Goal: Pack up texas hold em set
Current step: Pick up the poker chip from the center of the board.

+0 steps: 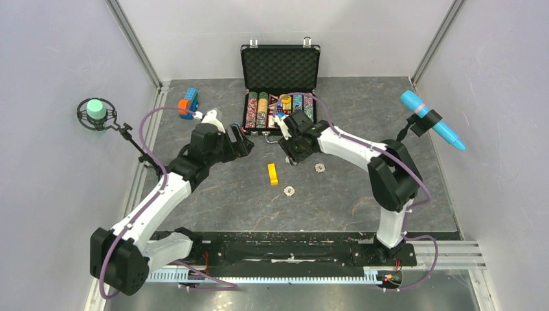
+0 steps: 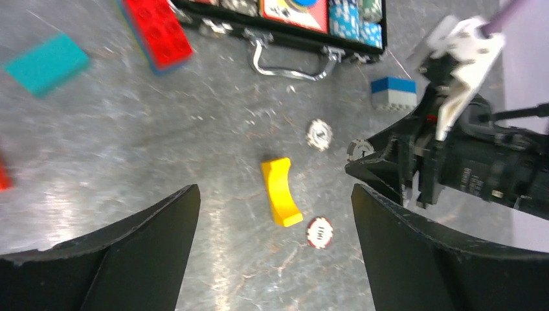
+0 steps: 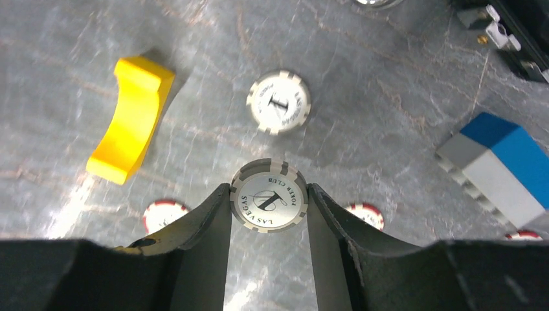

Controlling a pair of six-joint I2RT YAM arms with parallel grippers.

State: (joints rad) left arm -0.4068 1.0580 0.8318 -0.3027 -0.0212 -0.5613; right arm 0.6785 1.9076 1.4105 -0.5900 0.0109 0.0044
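The texas hold em set's black case [image 1: 280, 67] stands open at the back with rows of coloured chips; its silver handle [image 2: 289, 61] faces me. My right gripper [image 3: 268, 194] [image 1: 291, 154] is shut on a grey-edged poker chip [image 3: 268, 202], held edge to edge above the table in front of the case. Another grey chip [image 3: 278, 102] [image 2: 318, 134] lies flat just beyond it. A red-edged chip [image 2: 320, 232] [image 1: 289, 190] lies beside the yellow block [image 2: 281, 192]. My left gripper [image 2: 274, 189] [image 1: 245, 144] hangs open and empty left of the case front.
A yellow curved block [image 1: 272, 173] lies mid-table. A blue and grey brick [image 3: 498, 165] sits near the case's right front. A red brick [image 2: 158, 29] and a teal block [image 2: 45, 63] lie to the left. More red-edged chips [image 3: 162, 214] show under the right fingers.
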